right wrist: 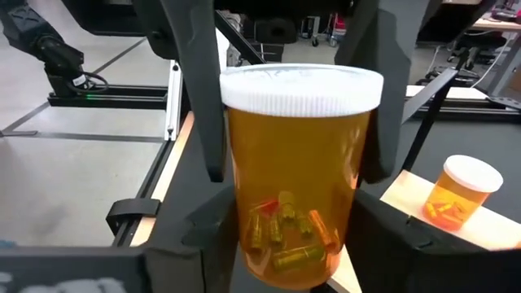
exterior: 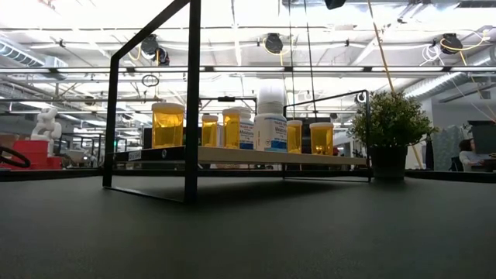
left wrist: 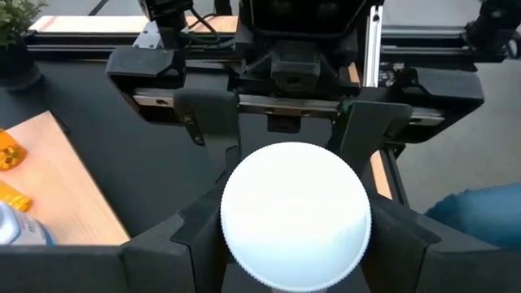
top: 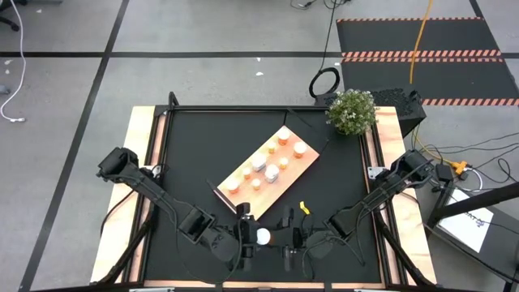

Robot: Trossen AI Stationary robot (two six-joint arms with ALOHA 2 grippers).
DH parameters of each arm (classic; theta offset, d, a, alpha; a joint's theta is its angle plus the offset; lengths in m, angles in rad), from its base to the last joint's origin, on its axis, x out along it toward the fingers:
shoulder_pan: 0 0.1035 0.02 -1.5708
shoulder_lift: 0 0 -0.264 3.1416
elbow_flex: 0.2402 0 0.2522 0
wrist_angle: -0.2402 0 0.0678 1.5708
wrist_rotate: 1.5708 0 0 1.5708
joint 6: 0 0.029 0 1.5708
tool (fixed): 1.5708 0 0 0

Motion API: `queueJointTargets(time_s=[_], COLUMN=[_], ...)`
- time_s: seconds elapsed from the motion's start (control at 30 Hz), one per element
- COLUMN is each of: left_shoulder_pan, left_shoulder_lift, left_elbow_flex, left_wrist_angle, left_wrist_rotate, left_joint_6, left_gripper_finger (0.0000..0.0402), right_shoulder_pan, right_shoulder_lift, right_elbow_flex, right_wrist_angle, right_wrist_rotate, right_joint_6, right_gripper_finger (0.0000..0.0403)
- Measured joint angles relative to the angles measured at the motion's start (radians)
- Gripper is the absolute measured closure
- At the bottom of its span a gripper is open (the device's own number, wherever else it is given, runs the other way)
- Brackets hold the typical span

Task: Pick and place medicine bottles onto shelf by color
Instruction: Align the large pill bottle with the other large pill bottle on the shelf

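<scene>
An amber bottle [right wrist: 297, 187] with a white cap [left wrist: 295, 213] stands upright between my two grippers, over the mat near the table's near edge [top: 263, 237]. My left gripper [top: 250, 237] comes at it from the left and my right gripper [top: 280, 238] from the right. Both are shut on it. The light-wood shelf [top: 302, 161] lies aslant mid-table and carries several amber bottles [exterior: 168, 124] and white bottles [exterior: 271, 116], which stand upright on their bases. My left gripper pinches the amber bottle between its two fingers [right wrist: 203, 106], on opposite sides of the upper body just under the cap [right wrist: 236, 122]. It comes from the table's left, slanting down. The bottle stays upright, cap up. My right gripper has its two fingers [right wrist: 207, 244] on opposite sides of the bottle's lower body [right wrist: 244, 244]. It comes nearly level from the table's right, facing my left gripper. In the left wrist view its fingers [left wrist: 213, 138] flank the cap.
A small yellow item [top: 304, 208] is on my right gripper, right of the shelf's near end. A potted plant [top: 352, 111] stands at the far right corner. A black tube frame [exterior: 192, 101] rings the mat. Open mat lies left of the shelf.
</scene>
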State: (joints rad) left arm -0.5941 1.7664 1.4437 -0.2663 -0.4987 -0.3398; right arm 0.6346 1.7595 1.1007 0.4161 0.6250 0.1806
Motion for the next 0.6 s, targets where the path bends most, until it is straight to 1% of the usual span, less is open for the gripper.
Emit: queueJointTargets(time_s=[0.1,0.2,0.3,0.47,0.53,0.6], left_shoulder_pan=[-0.001,0.0,-0.004,-0.013,-0.012,-0.011], left_shoulder_lift=[0.0,0.0,0.0,0.0,0.0,0.0], left_elbow_flex=[0.0,0.0,0.0,0.0,0.0,0.0], left_wrist_angle=[0.021,0.036,0.045,0.081,0.104,0.143], left_wrist_rotate=[0.0,0.0,-0.008,-0.075,-0.092,-0.105], left_joint_6=[-0.003,-0.009,-0.006,0.043,0.06,0.086], left_gripper_finger=[0.0177,0.0158,0.0122,0.0053,0.0032,0.002], right_shoulder_pan=[0.001,0.001,0.005,0.029,0.046,0.065], right_shoulder_lift=[-0.006,-0.019,-0.049,-0.125,-0.161,-0.198], right_elbow_flex=[0.0,0.0,0.0,-0.001,-0.001,-0.001], right_wrist_angle=[-0.003,-0.03,-0.102,-0.268,-0.346,-0.426], right_wrist_rotate=[-0.002,-0.002,-0.003,-0.002,-0.003,-0.003], right_joint_6=[-0.011,-0.014,-0.009,0.039,0.066,0.093], right_gripper_finger=[0.0228,0.0226,0.0214,0.021,0.0213,0.0217])
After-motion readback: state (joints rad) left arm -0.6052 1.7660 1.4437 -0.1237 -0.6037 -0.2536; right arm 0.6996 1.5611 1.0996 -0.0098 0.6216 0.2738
